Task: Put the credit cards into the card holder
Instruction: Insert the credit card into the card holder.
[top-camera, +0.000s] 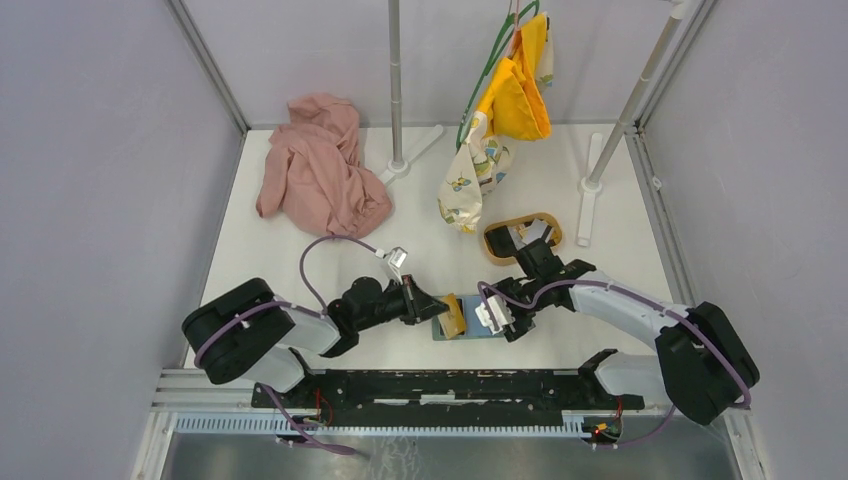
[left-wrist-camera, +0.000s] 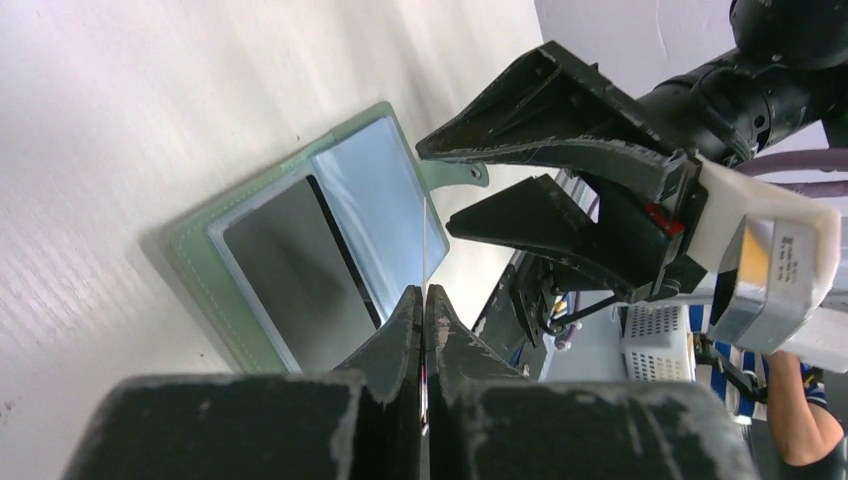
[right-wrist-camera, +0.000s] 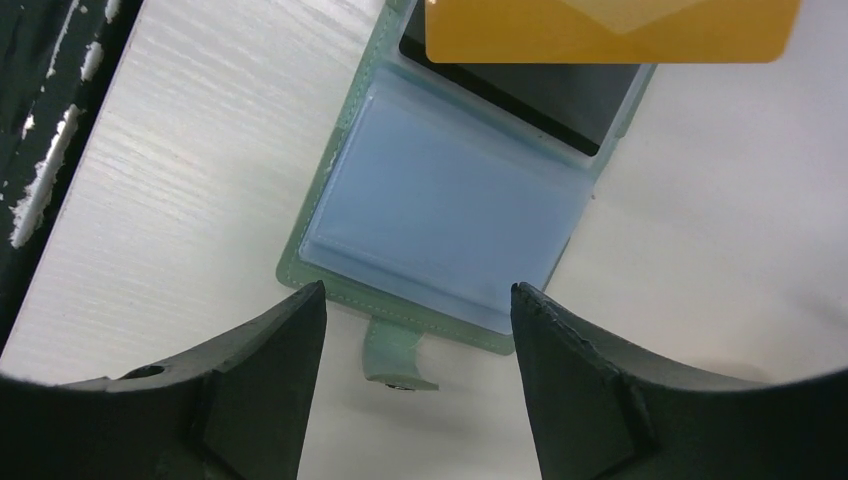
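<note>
Card holder (right-wrist-camera: 440, 230) open at table's (top-camera: 262, 250) near edge, centre, long axis along the edge, tab toward right gripper (right-wrist-camera: 418, 292), jaws apart. Left gripper (left-wrist-camera: 424, 300) clamped on orange card (right-wrist-camera: 610, 30) over it. Wooden tray (top-camera: 497, 232), pink cloth (top-camera: 320, 165) behind.

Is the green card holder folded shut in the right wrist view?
No, the card holder lies opened flat, with its clear plastic pocket and a dark inner slot facing up.

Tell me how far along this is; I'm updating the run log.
Done: the card holder lies open. In hand: the left gripper pinches an orange card over it; the right gripper hangs open nearby. Left: sliding that card in, plus what look like cards in the wooden tray.
</note>
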